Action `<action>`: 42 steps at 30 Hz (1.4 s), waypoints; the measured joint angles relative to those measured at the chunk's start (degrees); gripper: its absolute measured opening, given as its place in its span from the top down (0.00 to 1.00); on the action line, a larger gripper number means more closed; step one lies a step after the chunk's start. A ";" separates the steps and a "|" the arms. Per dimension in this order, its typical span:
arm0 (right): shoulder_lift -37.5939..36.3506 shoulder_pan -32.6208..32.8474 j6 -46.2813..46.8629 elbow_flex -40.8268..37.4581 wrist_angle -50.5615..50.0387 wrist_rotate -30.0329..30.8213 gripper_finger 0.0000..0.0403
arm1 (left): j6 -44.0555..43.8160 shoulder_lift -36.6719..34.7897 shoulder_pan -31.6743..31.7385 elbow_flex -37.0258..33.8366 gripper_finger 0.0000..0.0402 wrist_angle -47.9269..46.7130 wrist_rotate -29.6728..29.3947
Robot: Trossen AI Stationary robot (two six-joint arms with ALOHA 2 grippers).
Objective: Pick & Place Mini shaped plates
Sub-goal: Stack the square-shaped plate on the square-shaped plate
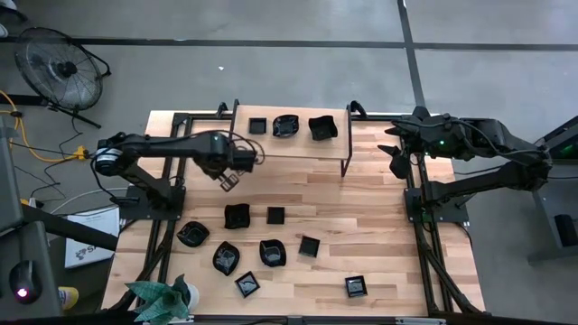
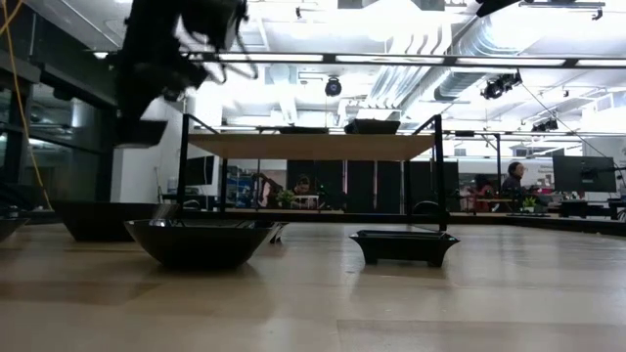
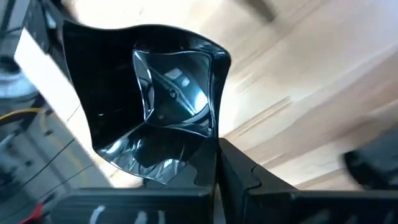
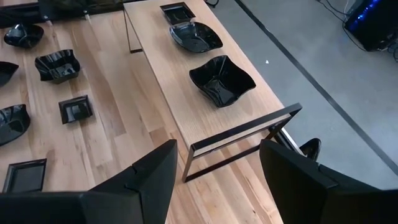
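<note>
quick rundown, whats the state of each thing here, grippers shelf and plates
left gripper: shut on a wavy-edged plate, lifted off the table
right gripper: open, empty, beside the shelf's end
shelf: upright, three plates on it
loose plates: eight resting on the table
plant: at the table's corner

So the wooden plank surface [image 1: 379,226] had eight little glossy black plates [image 1: 271,252] scattered over its near half, some square and some wavy-edged, none of them touching. A green plant [image 1: 163,298] sat at the near left corner. Along the far edge stood a low wooden shelf [image 1: 289,144] on black metal legs, with three more black dishes [image 1: 287,125] lined up in a row on top.
</note>
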 joint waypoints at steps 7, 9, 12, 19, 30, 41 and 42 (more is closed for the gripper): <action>0.02 0.00 -0.31 0.00 0.00 -0.04 0.44 | -2.53 0.00 0.13 11.65 1.00 -1.86 0.02; 0.02 0.00 -0.53 0.00 0.00 -0.20 0.44 | -3.02 0.00 0.13 15.04 1.00 -1.07 -0.32; 0.02 0.01 -0.71 0.00 0.00 -0.29 0.44 | -2.97 -0.01 0.13 19.35 1.00 -0.55 -2.61; 0.00 0.02 -2.51 0.00 0.01 -1.53 0.44 | 14.30 0.00 0.13 24.32 1.00 9.67 -3.56; 0.14 0.00 -3.27 0.01 1.45 -1.00 0.44 | 65.87 1.32 0.11 24.45 1.00 38.27 -0.88; 3.23 -0.02 10.54 0.02 12.76 3.40 0.44 | 99.31 5.66 -5.69 24.49 1.00 43.51 -14.92; 3.95 -0.02 10.26 0.04 13.58 3.45 0.44 | 102.77 6.48 -6.37 24.45 1.00 43.94 -17.99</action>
